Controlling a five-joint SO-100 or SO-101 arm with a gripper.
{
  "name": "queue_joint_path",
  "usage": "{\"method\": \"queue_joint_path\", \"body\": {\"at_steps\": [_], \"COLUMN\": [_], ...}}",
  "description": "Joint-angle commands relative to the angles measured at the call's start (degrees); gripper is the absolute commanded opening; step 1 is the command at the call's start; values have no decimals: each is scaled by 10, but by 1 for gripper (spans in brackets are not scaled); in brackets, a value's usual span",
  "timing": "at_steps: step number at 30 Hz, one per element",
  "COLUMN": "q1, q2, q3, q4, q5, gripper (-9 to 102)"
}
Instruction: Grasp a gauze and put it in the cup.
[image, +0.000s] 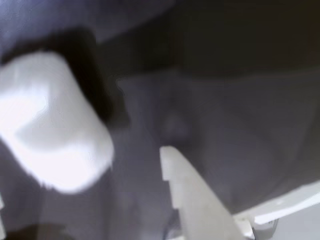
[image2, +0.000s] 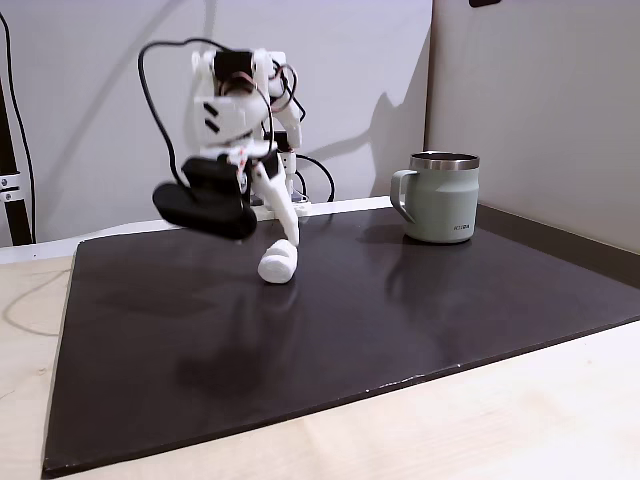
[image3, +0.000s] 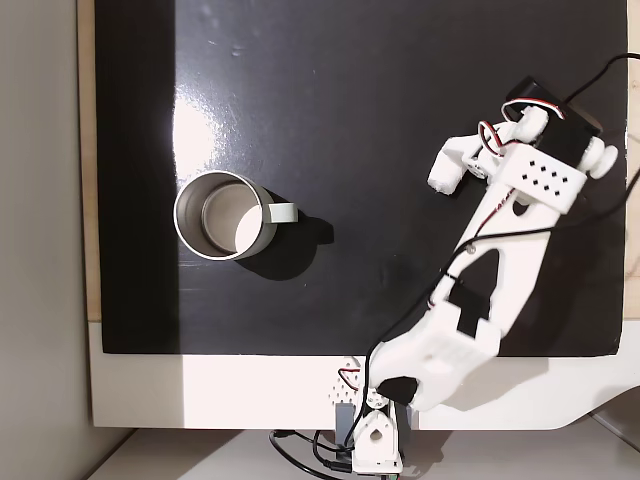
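Arm's leaning low over the black mat (image2: 420, 300), gripper (image2: 284, 243) right down at the gauze (image2: 277, 264). Wrist view: the gauze (image: 52, 122) sits blurred at upper left, 1 finger (image: 195, 195) well clear beside it, so the jaws are spread, gripping nothing. In a fixed view, the cup (image2: 440, 197) stands upright well off to the right, handle toward the arm. From above, open mat lies between the gauze (image3: 447, 168) and the cup (image3: 222, 215).

The arm (image3: 500, 270) reaches forward, its gripper (image2: 283, 250) lowered with jaws parted.
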Motion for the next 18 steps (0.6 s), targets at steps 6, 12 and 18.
{"method": "queue_joint_path", "body": {"at_steps": [6, 12, 18], "q1": [-37, -58, -59], "q2": [-70, -97, -97], "q3": [-88, -82, -66], "q4": [3, 3, 3], "q5": [11, 32, 33], "gripper": [35, 33, 26]}}
